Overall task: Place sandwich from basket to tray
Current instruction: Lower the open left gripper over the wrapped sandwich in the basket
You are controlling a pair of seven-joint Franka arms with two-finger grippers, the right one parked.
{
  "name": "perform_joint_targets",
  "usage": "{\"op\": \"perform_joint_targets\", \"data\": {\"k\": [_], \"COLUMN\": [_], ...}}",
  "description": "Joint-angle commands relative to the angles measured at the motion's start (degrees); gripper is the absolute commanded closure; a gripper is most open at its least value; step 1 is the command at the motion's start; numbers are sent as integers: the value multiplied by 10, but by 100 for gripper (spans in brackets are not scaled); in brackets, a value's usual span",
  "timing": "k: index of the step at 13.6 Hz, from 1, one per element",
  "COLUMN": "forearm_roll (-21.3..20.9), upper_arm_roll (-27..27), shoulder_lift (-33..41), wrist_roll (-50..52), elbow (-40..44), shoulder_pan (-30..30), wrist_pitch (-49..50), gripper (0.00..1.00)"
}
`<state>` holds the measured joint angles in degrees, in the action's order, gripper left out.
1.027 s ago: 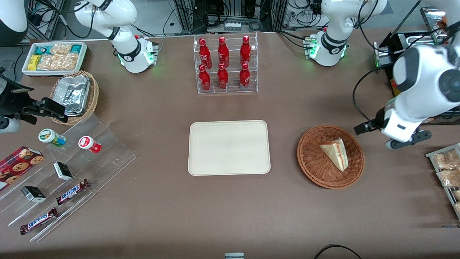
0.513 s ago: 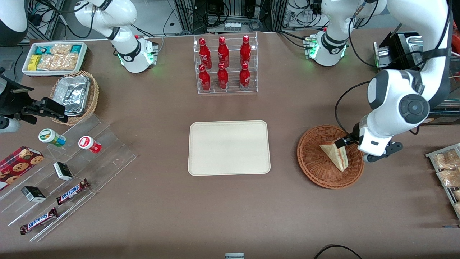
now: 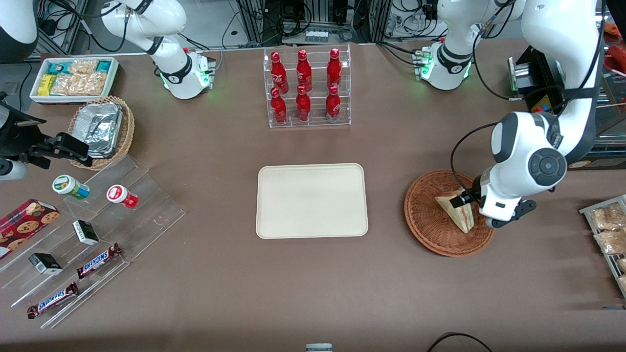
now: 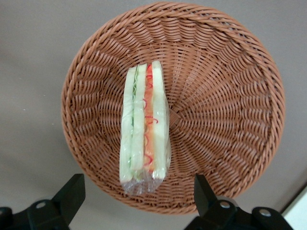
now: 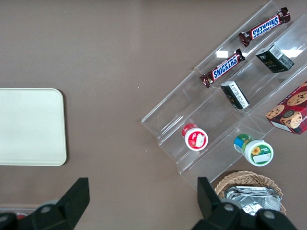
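Nearer now, claw (image 4: pixel 136 203) spread above basket (image 3: pixel 430 234), brown table (image 3: pixel 313 293).

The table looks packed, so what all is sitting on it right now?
sandwich: one, pale bread with red and green filling, in the basket
basket: one, reddish-brown wicker, toward the working arm's end
tray: one, cream, mid-table, nothing on it
red bottles: six, in a clear rack, farther from the front camera than the tray
foil trays: silver, in a tan wicker basket, toward the parked arm's end
snack bin: one, white, beside that tan basket
Snickers bars: two, on a clear stepped stand with small jars and boxes
cookie box: one, red, beside the stand
gripper: one, black fingers open, above the sandwich
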<state>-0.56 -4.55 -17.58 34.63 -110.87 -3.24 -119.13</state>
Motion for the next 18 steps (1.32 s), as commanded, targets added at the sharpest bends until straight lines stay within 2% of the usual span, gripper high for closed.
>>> {"op": "perform_joint_targets", "data": {"k": [1,5,8,10,13,14,18], "forearm_roll": [-8,-8,-8,-15,-36,-38,-46], "upper_arm_roll": [-4,-4,-4,-4,-4,-4,-4], "shoulder_lift": [-10,-11,-11,-11,-8,-8,-3], "wrist_roll": [18,17,16,17,18,17,12], "elbow": [-22,-72,-88,-94,-102,-102,-91], "shoulder_pan": [4,3,4,3,3,3,4], "wrist_pitch": [-45,-123,-135,-137,-138,-138,-130], "gripper": [0,0,2,18,91,100,100]}}
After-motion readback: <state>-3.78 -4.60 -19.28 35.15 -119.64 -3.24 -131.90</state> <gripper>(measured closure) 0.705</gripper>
